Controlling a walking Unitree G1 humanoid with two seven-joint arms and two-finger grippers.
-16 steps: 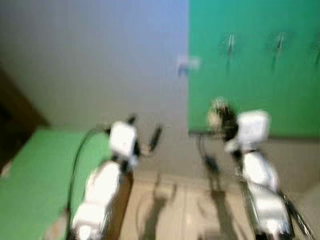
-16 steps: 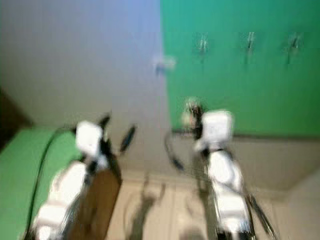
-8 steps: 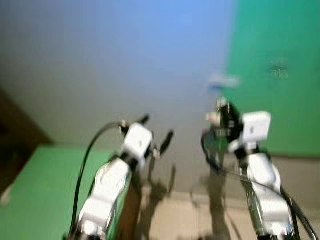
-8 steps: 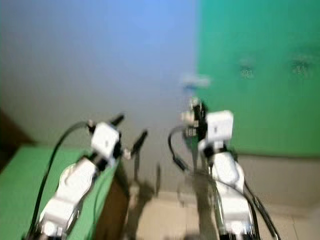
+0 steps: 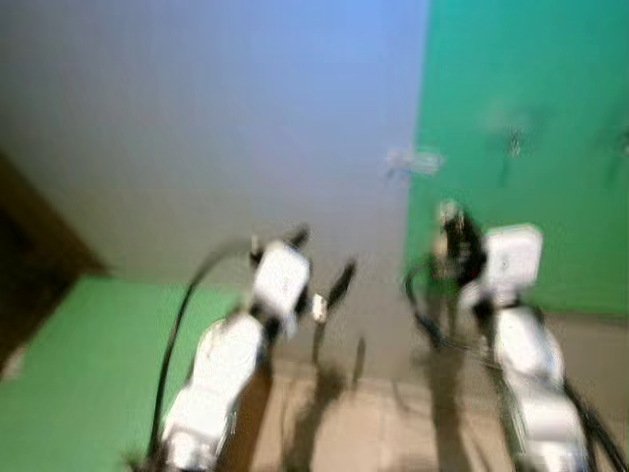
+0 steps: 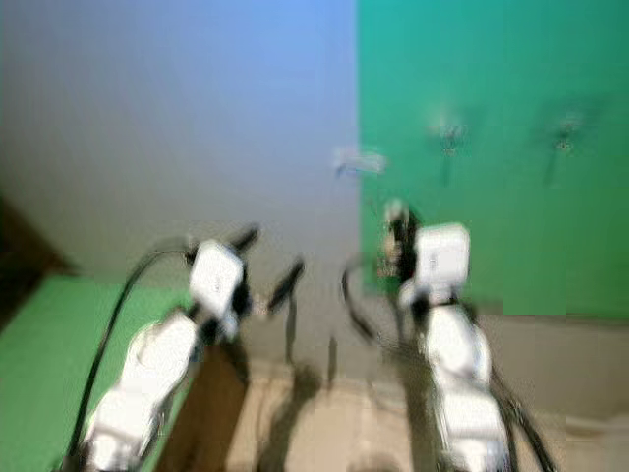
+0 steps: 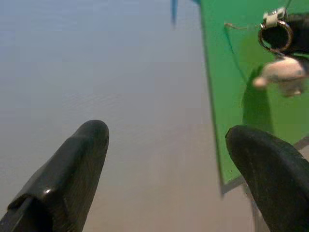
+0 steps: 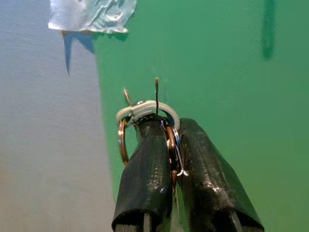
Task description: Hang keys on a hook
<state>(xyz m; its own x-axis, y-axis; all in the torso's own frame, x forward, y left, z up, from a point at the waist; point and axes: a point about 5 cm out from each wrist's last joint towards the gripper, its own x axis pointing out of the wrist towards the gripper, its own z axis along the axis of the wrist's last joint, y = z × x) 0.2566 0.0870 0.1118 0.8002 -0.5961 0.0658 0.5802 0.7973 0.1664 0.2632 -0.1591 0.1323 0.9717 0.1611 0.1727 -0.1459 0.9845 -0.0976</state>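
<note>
While our right gripper (image 8: 171, 145) stays pinched shut on the keys (image 8: 145, 118), with the nearest hook (image 6: 449, 133) up ahead of its tips on the green board (image 6: 491, 197), we reckon a blurry approach could miss it.

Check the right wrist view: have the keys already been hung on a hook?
No, the right gripper is clamped on the key ring, in front of the green board.
</note>
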